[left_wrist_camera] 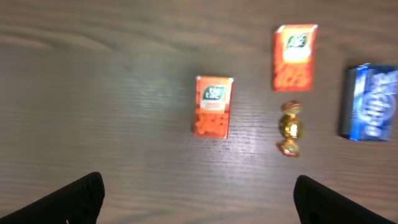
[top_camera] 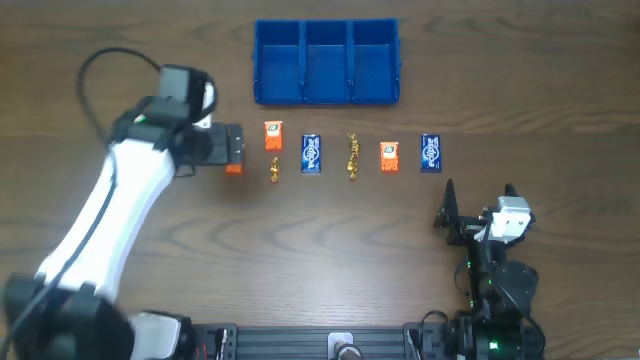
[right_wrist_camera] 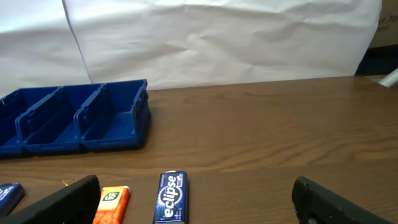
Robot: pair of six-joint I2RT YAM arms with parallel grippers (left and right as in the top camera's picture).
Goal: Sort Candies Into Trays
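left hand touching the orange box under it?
Apart. The left wrist view shows the left hand open, with bare table between each of its fingers and the orange box.

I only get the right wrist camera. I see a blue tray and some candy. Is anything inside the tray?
Observer: No. From above, all three compartments of the blue tray look empty.
Operator: Where's the other arm?
Observer: The left gripper hovers, open, above an orange mint box at the left end of the candy row in the top view.
Operator: Is it holding that box?
Observer: No. The box lies flat on the table, and the fingers are apart from it.
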